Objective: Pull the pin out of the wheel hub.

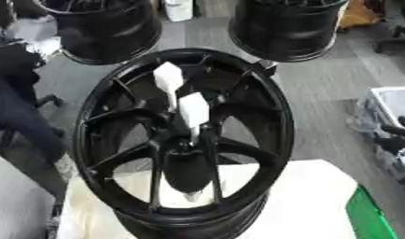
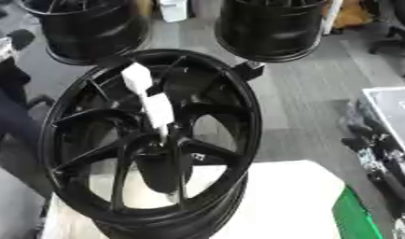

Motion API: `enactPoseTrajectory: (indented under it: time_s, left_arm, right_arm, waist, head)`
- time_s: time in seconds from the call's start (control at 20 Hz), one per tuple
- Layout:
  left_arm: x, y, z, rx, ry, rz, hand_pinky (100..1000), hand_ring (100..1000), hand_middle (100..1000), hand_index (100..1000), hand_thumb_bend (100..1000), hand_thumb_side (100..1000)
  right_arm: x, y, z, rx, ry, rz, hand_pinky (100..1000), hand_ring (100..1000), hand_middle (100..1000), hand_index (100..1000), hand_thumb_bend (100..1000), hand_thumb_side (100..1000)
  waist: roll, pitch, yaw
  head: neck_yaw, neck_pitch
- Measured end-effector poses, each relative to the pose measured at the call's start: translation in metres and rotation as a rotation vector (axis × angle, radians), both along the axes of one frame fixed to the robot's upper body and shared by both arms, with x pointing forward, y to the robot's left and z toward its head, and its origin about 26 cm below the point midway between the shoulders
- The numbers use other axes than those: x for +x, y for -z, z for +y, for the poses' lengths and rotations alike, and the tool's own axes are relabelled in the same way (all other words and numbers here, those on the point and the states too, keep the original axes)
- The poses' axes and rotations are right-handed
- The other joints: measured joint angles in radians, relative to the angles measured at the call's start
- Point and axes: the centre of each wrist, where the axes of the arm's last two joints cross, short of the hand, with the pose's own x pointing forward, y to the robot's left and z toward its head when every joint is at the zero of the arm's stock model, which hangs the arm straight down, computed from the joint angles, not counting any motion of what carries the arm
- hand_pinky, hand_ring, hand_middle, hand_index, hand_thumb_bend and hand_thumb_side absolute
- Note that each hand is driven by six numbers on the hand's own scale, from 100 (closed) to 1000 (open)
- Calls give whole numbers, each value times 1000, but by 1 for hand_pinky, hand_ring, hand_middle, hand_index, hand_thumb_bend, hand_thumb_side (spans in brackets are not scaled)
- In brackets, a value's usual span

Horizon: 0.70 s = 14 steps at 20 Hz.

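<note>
I see the black wheel hub (image 1: 183,140) upright on the white table (image 1: 303,205), two white pins (image 1: 192,110) at its centre. Both eye views show my right hand (image 2: 377,156); fingers unclear.

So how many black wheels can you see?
3. One big wheel hub stands in front on the white surface. Two more sit on the floor behind: one at far left, one at far right. Others may be out of view.
</note>
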Motion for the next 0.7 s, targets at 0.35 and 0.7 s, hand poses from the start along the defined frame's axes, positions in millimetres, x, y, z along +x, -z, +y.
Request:
enactPoseTrajectory:
  time_s: [0.35,0.7]
  left_arm:
    - [45,-29,-20,496,289,213,797,683,682,748,528,100]
    - [84,-17,-47,759,382,301,818,740,709,769,544,100]
  right_arm:
    - [-2,2,-3,-20,-15,16,896,788,834,1000,100,648]
    - [-2,2,-3,-27,-19,18,896,787,833,1000,100,653]
  waist:
    - [17,-11,-9]
    - [22,-12,-15]
  head:
    - [1,0]
    - [-5,-1]
